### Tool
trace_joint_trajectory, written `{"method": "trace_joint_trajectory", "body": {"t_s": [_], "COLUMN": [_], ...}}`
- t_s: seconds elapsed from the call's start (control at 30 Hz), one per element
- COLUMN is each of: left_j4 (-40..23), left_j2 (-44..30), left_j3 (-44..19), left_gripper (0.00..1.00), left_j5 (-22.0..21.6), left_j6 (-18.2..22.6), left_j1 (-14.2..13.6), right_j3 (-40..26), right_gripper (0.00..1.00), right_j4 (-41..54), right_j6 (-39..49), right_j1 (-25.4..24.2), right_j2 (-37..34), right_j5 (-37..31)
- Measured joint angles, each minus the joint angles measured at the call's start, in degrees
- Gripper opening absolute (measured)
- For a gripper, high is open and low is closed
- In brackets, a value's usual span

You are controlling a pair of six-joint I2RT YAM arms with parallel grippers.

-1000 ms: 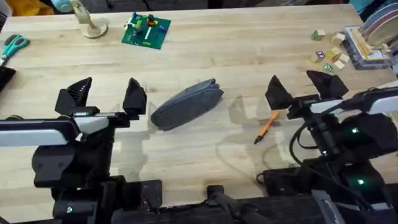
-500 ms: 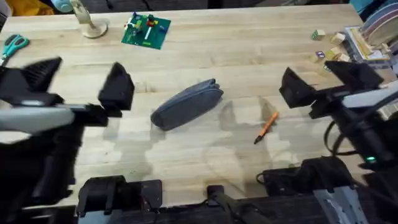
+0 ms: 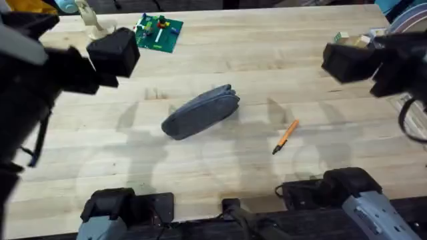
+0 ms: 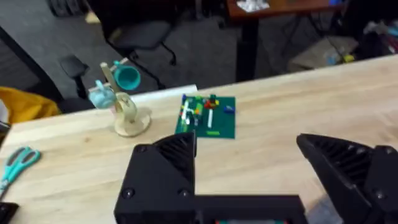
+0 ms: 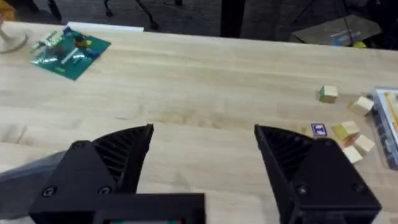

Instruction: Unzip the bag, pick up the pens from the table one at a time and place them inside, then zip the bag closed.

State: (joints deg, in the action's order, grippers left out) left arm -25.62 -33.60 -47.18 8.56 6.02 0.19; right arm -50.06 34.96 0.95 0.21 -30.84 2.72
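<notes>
Nothing done yet — grey pencil pouch lies mid-table, zipper apparently closed, nothing gripping it. Orange pen lies on the wood well to its right. Left gripper and right gripper both spread wide, empty, raised off the table. Unzip, load, rezip all remain.

**No readable text**

No word, brand or number can be read on anything here. The small wooden blocks at the table's far right corner carry coloured marks, one blue, but too small to make out. The green board bears no legible print.
</notes>
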Motion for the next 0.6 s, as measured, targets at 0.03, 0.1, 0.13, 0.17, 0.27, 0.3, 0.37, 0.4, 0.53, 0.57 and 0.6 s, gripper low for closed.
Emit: {"method": "trace_joint_trajectory", "body": {"t_s": [0.03,0.1,0.13,0.17,0.27,0.3,0.37,0.4,0.53,0.57,0.6], "left_j4": [-1.1,-3.9,-5.3,-6.5,-10.8,-11.9,-13.5,-14.1,-18.0,-19.1,-22.0], "left_j2": [-1.2,-4.1,-5.4,-6.5,-9.7,-10.5,-11.9,-12.5,-13.4,-13.4,-13.4], "left_j3": [-1.4,-4.6,-6.3,-7.6,-11.1,-11.9,-12.7,-12.7,-12.8,-12.8,-12.8], "left_gripper": [0.993,0.993,0.993,0.993,0.993,0.993,0.993,0.993,0.993,0.993,0.993], "left_j5": [0.3,0.8,0.9,1.0,2.4,3.0,5.1,6.3,11.2,12.3,14.5], "left_j6": [0.0,0.0,0.0,0.0,1.2,1.9,4.3,5.6,12.9,15.2,20.8], "left_j1": [0.0,0.0,0.0,0.0,0.0,0.0,0.0,0.0,0.0,0.0,0.0], "right_j3": [-1.0,-2.7,-3.3,-3.6,-3.8,-3.8,-3.8,-3.8,-3.8,-3.8,-3.8], "right_gripper": [0.998,0.998,0.997,0.996,0.997,0.997,0.998,0.998,0.998,0.998,0.998], "right_j4": [0.1,0.2,0.2,0.2,0.2,0.3,0.2,0.2,0.2,0.2,0.2], "right_j6": [0.0,0.0,0.0,0.0,0.0,0.0,0.0,0.0,0.2,0.2,0.2], "right_j1": [0.0,0.0,0.0,0.0,0.0,0.0,0.0,0.0,0.0,0.0,0.0], "right_j2": [-1.0,-2.7,-3.3,-3.7,-4.1,-4.1,-4.1,-4.1,-4.1,-4.1,-4.1], "right_j5": [0.1,0.1,0.1,0.1,0.1,0.1,0.1,0.1,0.1,0.1,0.1]}}
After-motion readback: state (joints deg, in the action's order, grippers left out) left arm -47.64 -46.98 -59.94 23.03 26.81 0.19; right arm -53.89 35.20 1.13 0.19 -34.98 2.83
